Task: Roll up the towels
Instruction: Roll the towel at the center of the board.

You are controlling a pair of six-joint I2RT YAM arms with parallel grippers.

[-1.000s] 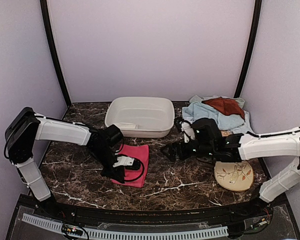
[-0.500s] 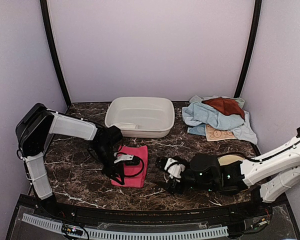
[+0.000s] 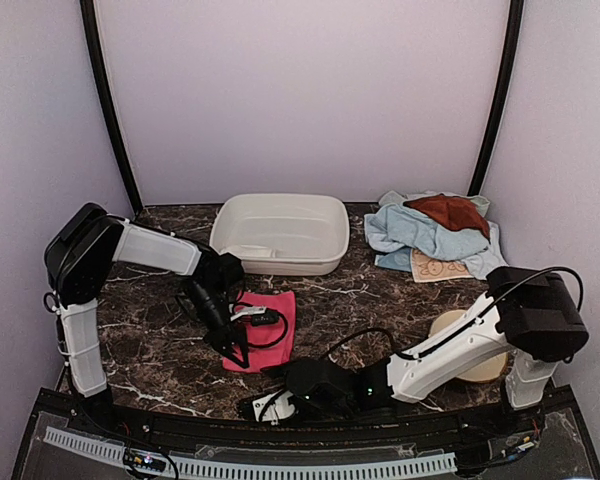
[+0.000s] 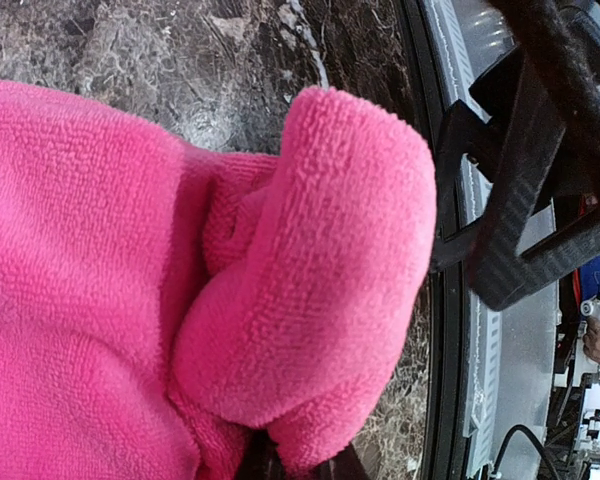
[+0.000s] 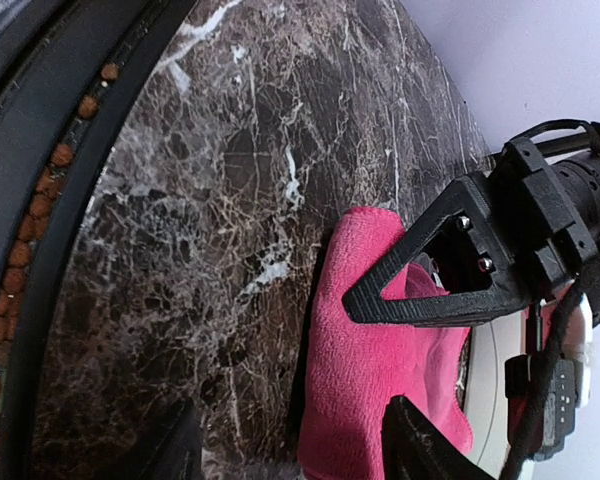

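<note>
**Overhead view.** You have the bright pink terry-cloth towel lying on the dark veined marble table. It sits left of centre, on the near side of the white rectangular plastic basin and apart from it. Your left gripper is at the towel's near left corner, jaws pressed together and pinching the cloth. Your right gripper lies low at the table's near edge, on the near side of the pink towel and not touching it. Its arm reaches leftward from the right side, crossing over the round beige disc with a leaf pattern. In the far right corner you find the other towels in a loose heap. A rust-brown towel lies on top of a crumpled light blue towel, and a patterned beige towel lies flat at the heap's near side.

**Left wrist view.** The pinched corner is lifted and doubled over into a rounded fold above the flat cloth. The gripper's own tips are almost wholly hidden beneath it.

**Right wrist view.** You look across the marble toward the pink towel. The right gripper's own fingers stand spread, with nothing between them. A black triangular finger of the left gripper stands over the towel's raised corner.
</note>
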